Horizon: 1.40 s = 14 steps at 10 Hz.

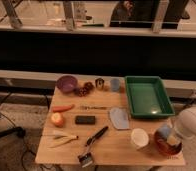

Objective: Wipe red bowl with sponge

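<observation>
Gripper (pixel 170 134) was clenched on the sponge (pixel 163 132), pressing it into the red bowl (pixel 167 147). Bowl sat on the table (pixel 111 145) just right of the cup (pixel 139 137).

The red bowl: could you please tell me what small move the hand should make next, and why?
Probably lower the sponge a little and sweep it around inside the red bowl. The hand sits over the bowl's rim, with the sponge at its tip just above the bowl's hollow, so wiping looks ready to begin.
</observation>
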Tool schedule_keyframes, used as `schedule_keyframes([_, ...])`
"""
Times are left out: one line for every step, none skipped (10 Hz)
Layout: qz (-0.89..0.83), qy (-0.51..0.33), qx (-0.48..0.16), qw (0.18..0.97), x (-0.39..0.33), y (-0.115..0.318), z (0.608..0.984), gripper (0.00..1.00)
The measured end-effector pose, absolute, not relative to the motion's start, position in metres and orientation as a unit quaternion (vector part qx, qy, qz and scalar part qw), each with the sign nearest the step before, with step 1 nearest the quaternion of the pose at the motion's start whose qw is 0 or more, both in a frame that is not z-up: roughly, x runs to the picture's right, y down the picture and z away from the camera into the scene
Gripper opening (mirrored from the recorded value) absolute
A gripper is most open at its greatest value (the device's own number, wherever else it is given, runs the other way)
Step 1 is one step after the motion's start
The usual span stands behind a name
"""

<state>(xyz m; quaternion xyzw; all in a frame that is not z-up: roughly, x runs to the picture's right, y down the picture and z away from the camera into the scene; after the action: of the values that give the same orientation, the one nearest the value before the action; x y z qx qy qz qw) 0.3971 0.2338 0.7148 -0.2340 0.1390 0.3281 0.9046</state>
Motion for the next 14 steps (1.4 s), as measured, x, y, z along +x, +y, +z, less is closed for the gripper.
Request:
schedule_keyframes([0.326, 0.137, -0.235, 0.905, 0.395, 0.235, 0.714, 0.01])
schedule_keyframes([0.325, 0.136, -0.235, 0.906, 0.394, 0.235, 0.713, 0.01])
schedule_keyframes([0.323, 0.132, -0.239, 0.906, 0.389, 0.238, 0.711, 0.01])
schedule_keyframes([0.323, 0.13, -0.241, 0.906, 0.387, 0.239, 0.709, 0.01])
schedule_keyframes([0.323, 0.127, -0.244, 0.905, 0.384, 0.241, 0.708, 0.01])
schedule_keyframes([0.323, 0.124, -0.249, 0.905, 0.38, 0.244, 0.707, 0.01])
schedule_keyframes([0.321, 0.124, -0.253, 0.904, 0.378, 0.247, 0.705, 0.01])
schedule_keyframes([0.321, 0.122, -0.259, 0.903, 0.374, 0.25, 0.703, 0.01])
schedule_keyframes([0.321, 0.12, -0.264, 0.902, 0.37, 0.253, 0.7, 0.01])
schedule_keyframes([0.321, 0.119, -0.268, 0.901, 0.366, 0.257, 0.697, 0.01])
schedule_keyframes([0.321, 0.118, -0.272, 0.899, 0.364, 0.26, 0.693, 0.01])
schedule_keyframes([0.322, 0.118, -0.274, 0.898, 0.363, 0.262, 0.69, 0.01])
schedule_keyframes([0.325, 0.12, -0.28, 0.895, 0.363, 0.267, 0.685, 0.01])
schedule_keyframes([0.328, 0.124, -0.281, 0.893, 0.364, 0.269, 0.683, 0.01])
